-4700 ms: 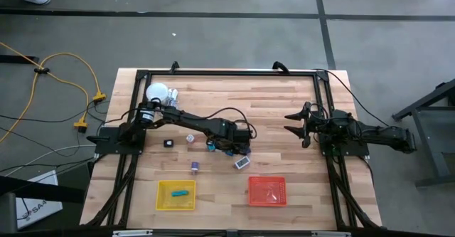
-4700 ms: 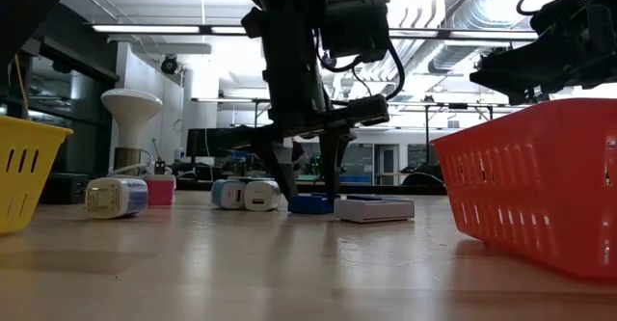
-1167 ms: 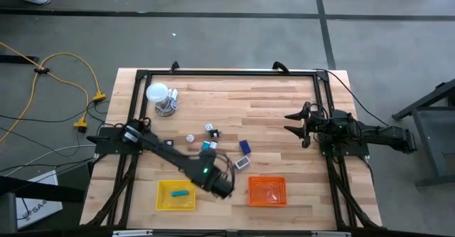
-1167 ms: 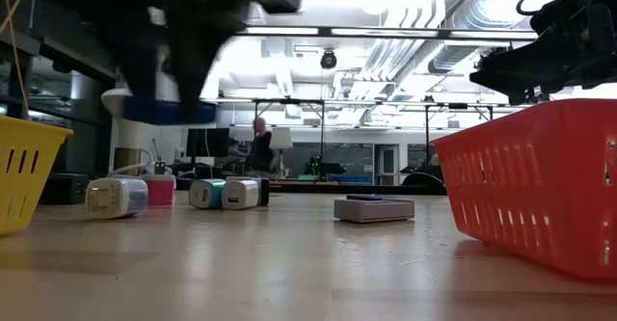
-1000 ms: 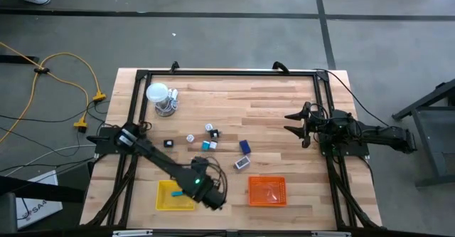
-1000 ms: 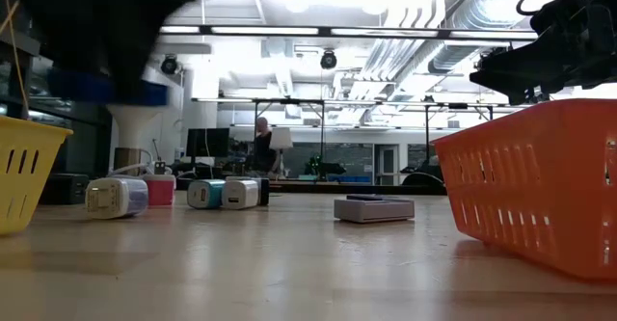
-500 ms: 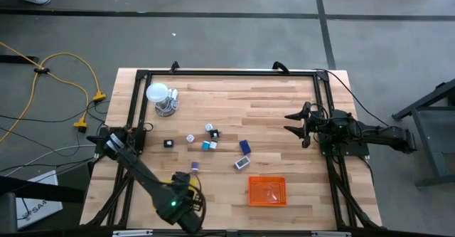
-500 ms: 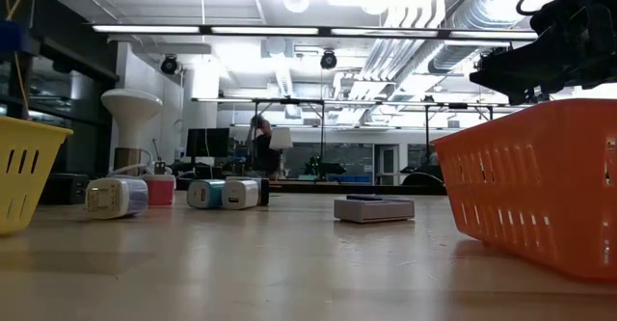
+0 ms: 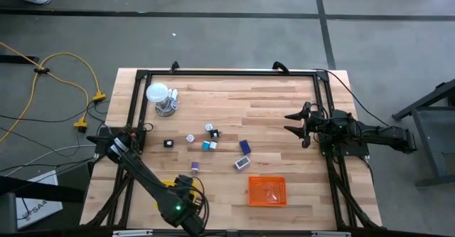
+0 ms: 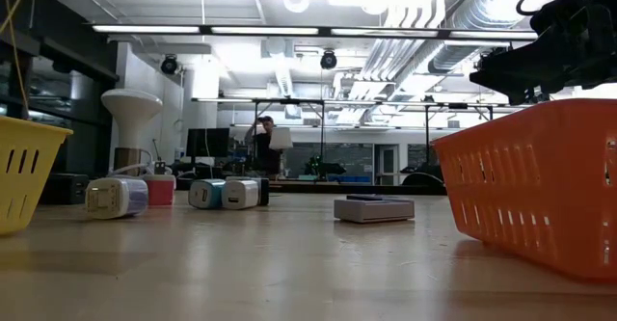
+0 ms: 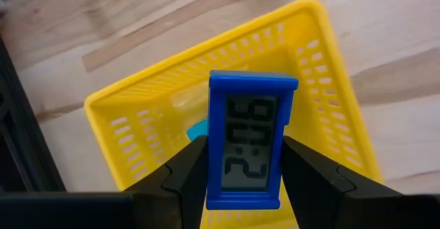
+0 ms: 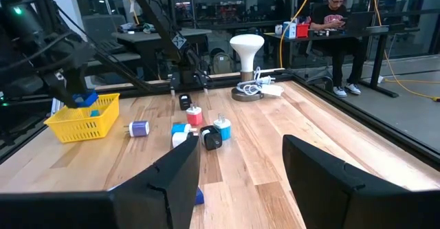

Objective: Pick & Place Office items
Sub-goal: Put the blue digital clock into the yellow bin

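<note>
I am holding a small blue clock in my left claw, my two dark fingers pinching its long sides so that its length is running straight out from the claw. The yellow tray is lying directly beneath it; seen past my fingers, the clock is hanging over the tray's open middle, with a teal item already resting on the tray floor just beside its edge. The coming move, I judge, is a straight drop or a short lowering, since nothing is standing between clock and tray.

The clock is a hard, smooth plastic slab with a grey digit display; the tray is a slotted plastic basket with thin, slightly flared walls, sitting on the pale wood-plank surface.

My right claw is waiting at the far right side with its fingers spread wide and holding nothing. The other small items are lying scattered mid-surface, nearer the orange tray than my left claw is.
</note>
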Available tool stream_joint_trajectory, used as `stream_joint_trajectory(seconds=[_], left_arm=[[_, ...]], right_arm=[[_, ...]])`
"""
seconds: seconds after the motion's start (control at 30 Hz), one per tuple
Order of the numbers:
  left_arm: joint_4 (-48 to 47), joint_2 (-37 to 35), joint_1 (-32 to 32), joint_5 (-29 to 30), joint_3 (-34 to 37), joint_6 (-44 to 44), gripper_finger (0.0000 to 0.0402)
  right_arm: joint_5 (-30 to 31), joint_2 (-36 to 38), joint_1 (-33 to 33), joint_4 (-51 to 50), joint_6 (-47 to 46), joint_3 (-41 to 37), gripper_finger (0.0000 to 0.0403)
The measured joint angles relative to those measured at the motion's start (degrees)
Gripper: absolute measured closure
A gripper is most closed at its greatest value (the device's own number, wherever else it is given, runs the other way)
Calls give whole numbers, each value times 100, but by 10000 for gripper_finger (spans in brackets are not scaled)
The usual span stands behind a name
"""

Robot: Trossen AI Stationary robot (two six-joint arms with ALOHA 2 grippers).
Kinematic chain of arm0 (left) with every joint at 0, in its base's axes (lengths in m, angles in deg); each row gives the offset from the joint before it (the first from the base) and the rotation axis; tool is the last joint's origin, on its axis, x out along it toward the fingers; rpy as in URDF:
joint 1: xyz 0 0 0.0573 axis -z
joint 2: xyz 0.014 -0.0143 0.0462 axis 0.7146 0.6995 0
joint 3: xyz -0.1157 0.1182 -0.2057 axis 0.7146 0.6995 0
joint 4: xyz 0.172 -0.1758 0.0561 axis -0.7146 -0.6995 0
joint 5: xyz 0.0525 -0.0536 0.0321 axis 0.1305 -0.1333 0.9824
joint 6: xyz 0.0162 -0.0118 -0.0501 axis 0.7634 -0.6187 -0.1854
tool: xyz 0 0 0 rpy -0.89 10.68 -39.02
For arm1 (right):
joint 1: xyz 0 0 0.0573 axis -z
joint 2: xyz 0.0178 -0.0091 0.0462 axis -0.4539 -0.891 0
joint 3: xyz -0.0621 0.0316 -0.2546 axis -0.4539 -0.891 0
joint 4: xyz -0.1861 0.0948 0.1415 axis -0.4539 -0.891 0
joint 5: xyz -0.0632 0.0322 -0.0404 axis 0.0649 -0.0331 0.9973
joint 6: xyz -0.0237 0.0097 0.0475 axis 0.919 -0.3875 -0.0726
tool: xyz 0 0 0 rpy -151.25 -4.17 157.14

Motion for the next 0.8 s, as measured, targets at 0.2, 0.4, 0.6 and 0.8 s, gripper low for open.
stream_joint_trajectory(seconds=[0.2, 0.4, 0.6, 0.8], left_arm=[[52, 142, -107, -217, 4, 229, 244], [71, 333, -116, -253, 4, 231, 244], [225, 347, -120, -255, 9, 231, 244], [357, 347, -120, -235, 9, 236, 239]], right_arm=[[0, 0, 0, 0, 0, 1, 208], [0, 0, -1, -2, 0, 1, 208], [0, 2, 0, -2, 0, 1, 208], [0, 2, -1, -2, 0, 1, 208]])
